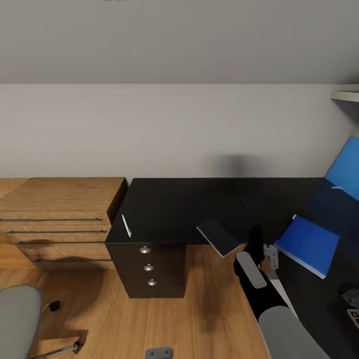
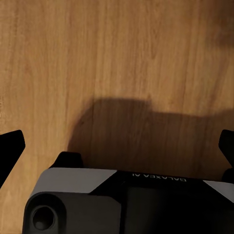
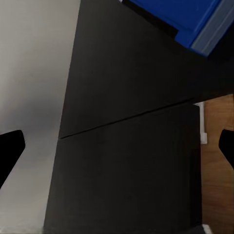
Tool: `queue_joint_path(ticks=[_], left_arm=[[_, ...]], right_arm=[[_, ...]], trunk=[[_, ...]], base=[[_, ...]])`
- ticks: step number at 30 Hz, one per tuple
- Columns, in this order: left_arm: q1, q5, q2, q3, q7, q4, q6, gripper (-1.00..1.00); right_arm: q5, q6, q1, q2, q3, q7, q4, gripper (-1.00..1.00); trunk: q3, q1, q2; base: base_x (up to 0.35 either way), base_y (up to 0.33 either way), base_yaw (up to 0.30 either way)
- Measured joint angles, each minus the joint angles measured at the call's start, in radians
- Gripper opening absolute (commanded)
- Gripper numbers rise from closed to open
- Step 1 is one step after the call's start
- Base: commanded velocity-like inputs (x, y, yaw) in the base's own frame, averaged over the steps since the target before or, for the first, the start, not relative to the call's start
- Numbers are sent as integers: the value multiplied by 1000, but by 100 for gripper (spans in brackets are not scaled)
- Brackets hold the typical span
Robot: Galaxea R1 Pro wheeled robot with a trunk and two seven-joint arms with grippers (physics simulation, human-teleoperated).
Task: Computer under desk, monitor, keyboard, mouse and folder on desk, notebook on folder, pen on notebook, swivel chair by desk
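The blue folder lies on the right wing of the black desk; a corner of it shows as folder. The pale pen rests at the desk's left end, above the drawers. A dark notebook with a white edge juts over the desk's front edge. My right gripper hovers open between the notebook and the folder, and right gripper holds nothing. My left gripper is open over bare floor. The mouse and a keyboard corner sit at the far right. The computer is out of view.
A light wooden counter with bar handles adjoins the desk's left side. The grey swivel chair stands on the floor at the lower left. The monitor's blue screen rises at the right, and a grey wall runs behind the desk.
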Motion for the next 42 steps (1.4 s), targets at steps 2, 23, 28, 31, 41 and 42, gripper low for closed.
queue_joint_path(ticks=[2, 23, 28, 31, 41, 42], left_arm=[[0, 0, 0, 0, 0, 0, 0, 100], [0, -1, 0, 0, -1, 0, 0, 100], [0, 0, 0, 0, -1, 0, -18, 100], [0, -2, -1, -2, -1, -4, -20, 100], [0, 6, -3, -88, 12, -67, -185, 100], [0, 6, -3, -88, 11, -67, -185, 100]], right_arm=[[-1, 0, 0, 0, 4, 0, 1, 100], [-5, -1, 12, -1, 8, 146, 2, 100], [-6, -4, 13, -2, 6, 151, 1, 100], [-6, -3, 13, -3, 6, 151, 0, 100], [2, 264, 29, -51, 2, 134, -25, 100], [2, 273, 36, -60, 2, 134, -26, 100]], trunk=[[1, 0, 0], [1, 0, 0], [5, 0, 0], [6, 0, 0], [-25, 38, -70], [-29, 42, -77]], base=[[0, 0, 46], [-10, 57, 9], [-188, 166, 106], [-65, 23, 27], [-5, 2, 2], [0, 0, 0]])
